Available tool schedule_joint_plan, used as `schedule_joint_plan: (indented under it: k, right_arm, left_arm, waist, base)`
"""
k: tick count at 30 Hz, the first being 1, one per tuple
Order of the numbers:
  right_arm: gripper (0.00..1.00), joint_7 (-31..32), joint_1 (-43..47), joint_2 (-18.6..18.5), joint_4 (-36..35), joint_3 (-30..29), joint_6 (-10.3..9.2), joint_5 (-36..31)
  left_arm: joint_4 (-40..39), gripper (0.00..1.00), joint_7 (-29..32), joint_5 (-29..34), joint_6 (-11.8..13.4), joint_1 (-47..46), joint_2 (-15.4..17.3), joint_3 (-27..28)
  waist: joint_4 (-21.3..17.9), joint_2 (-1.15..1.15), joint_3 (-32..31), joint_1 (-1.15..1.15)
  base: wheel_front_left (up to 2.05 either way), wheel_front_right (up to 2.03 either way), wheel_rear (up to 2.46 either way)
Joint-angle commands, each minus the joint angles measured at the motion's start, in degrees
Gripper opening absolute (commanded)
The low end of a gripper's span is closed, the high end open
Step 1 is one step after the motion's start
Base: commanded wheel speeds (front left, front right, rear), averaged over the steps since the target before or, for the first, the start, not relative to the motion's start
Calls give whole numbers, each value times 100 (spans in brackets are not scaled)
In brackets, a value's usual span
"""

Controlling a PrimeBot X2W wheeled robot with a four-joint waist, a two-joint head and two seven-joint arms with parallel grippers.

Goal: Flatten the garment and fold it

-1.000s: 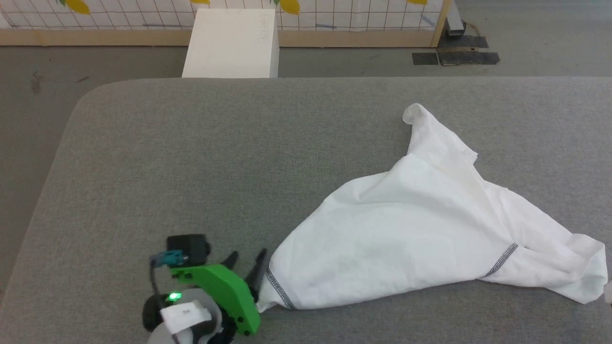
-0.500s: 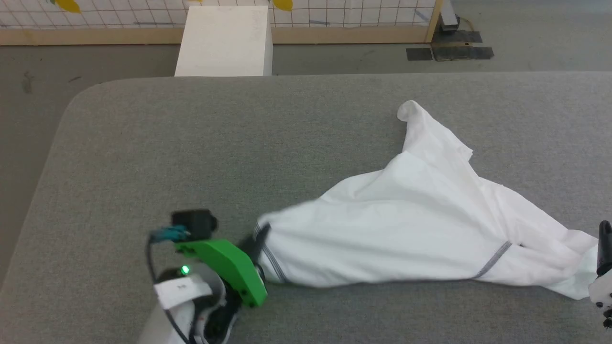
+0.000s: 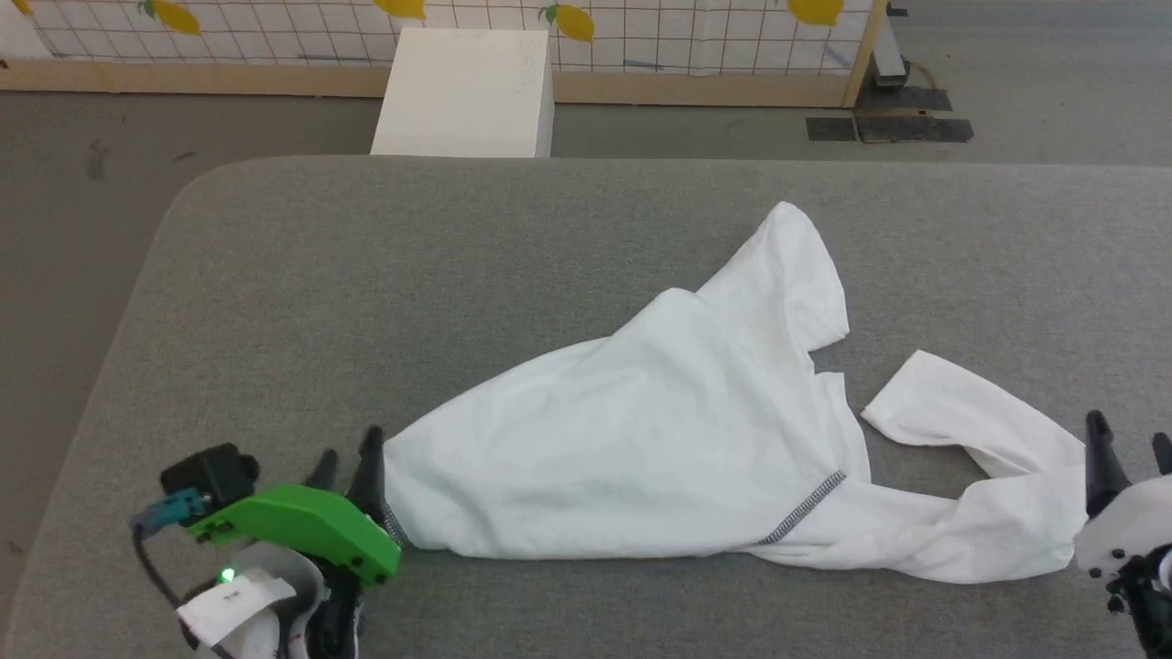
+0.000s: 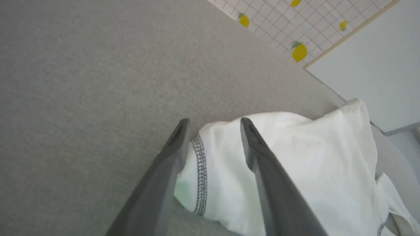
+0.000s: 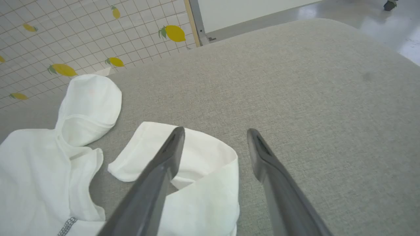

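Note:
The garment [image 3: 659,439] is a white T-shirt lying crumpled and stretched sideways across the grey table [image 3: 412,275]. Its dark-stitched hem corner points left and a sleeve trails to the right. My left gripper [image 3: 348,460] sits at that hem corner. In the left wrist view the left gripper [image 4: 213,123] has its fingers apart, with the stitched edge of the garment [image 4: 311,147] lying loose between them. My right gripper [image 3: 1128,437] stands open at the garment's right end. In the right wrist view the right gripper [image 5: 216,131] hovers over a folded white edge of the garment [image 5: 82,98].
A rigid white box [image 3: 467,91] stands on the floor just past the table's far edge. Behind it is a gridded wall with lemon prints [image 3: 687,27]. Dark floor plates [image 3: 888,128] lie at the back right. The table's left corner is rounded.
The left gripper closed on the hem corner, dragged it leftwards and now has its fingers apart again. The garment lies longer and flatter. The right gripper has moved into view. The camera shifted slightly.

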Motion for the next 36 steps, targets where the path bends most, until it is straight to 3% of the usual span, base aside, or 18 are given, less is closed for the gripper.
schedule_joint_plan:
  k: [1,7,9,17,25,29,30,31,32,36]
  right_arm:
    - [100,34,-161,-3,-69,182,-8,-26]
    - [100,491,-851,-3,-26,1318,-8,-107]
    - [100,808,-1187,-3,157,1827,-8,-205]
    - [100,1950,-2414,-3,1369,3384,-8,-697]
    - [100,2169,-3147,-55,2647,3684,-8,-1351]
    - [100,2273,-3297,-78,3101,3847,-8,-1368]
    - [30,2285,-3339,-93,3163,3890,-8,-1359]
    - [9,2250,-3378,-110,3183,3914,-8,-1339]
    - [0,2209,-3435,-142,3204,3939,-8,-1322]
    - [0,2077,-3800,-215,3231,3859,-8,-1255]
  left_arm:
    - [-172,100,-348,-47,-37,-64,10,133]
    - [-614,100,-2290,773,-257,-2,260,329]
    - [-648,100,-2650,1074,-298,84,301,271]
    - [-669,100,-2851,1434,-395,161,101,104]
    - [-696,100,-2858,1466,-501,-13,-62,65]
    - [-682,100,-2858,1455,-528,-39,-99,85]
    - [-678,100,-2858,1447,-530,-41,-107,87]
    - [-675,100,-2858,1442,-534,-43,-111,82]
    - [-679,100,-2859,1438,-539,-48,-116,74]
    - [-714,100,-2859,1403,-570,-104,-127,2]
  waist:
    - [41,0,4,0]
    - [137,0,72,0]
    - [203,0,125,0]
    - [649,0,491,0]
    - [1114,0,854,0]
    - [1226,0,928,0]
    - [1240,0,942,0]
    - [1251,0,952,0]
    - [1263,0,968,0]
    - [1303,0,1055,0]
  base:
    - [0,0,0]
    - [0,0,0]
    - [0,0,0]
    - [0,0,0]
    - [0,0,0]
    - [0,0,0]
    - [0,0,0]
    - [0,0,0]
    - [0,0,0]
    - [0,0,0]
